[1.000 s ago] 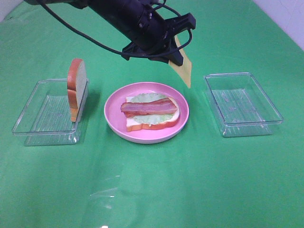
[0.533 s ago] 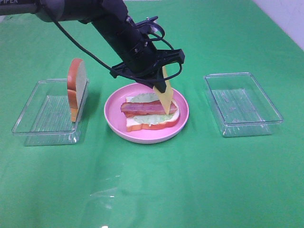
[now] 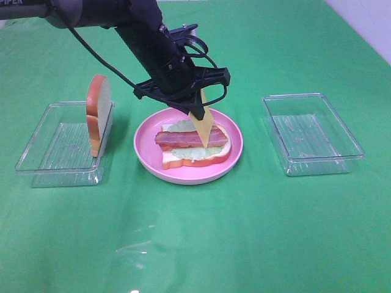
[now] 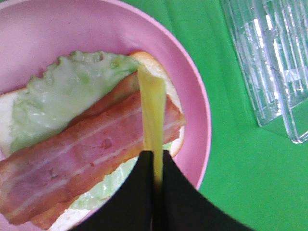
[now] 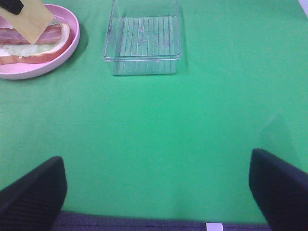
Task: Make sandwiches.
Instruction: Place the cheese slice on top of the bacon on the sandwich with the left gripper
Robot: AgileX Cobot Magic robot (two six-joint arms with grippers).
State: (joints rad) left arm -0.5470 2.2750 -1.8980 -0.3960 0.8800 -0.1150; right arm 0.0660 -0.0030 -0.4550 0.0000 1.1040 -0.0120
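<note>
The lower bread slice (image 3: 197, 155), white with an orange-brown crust, lay flat on the pink plate (image 3: 149, 160). Pale green lettuce (image 4: 62, 91) covered it, and reddish-brown bacon strips (image 3: 186, 139) lay across the lettuce. The yellow cheese square (image 3: 205, 129) hung edge-down, pinched at its top by the left gripper (image 4: 154, 166), its lower corner at the bacon. The second bread slice (image 3: 98, 113) stood on edge, leaning against the wall of the left clear tray (image 3: 46, 165).
</note>
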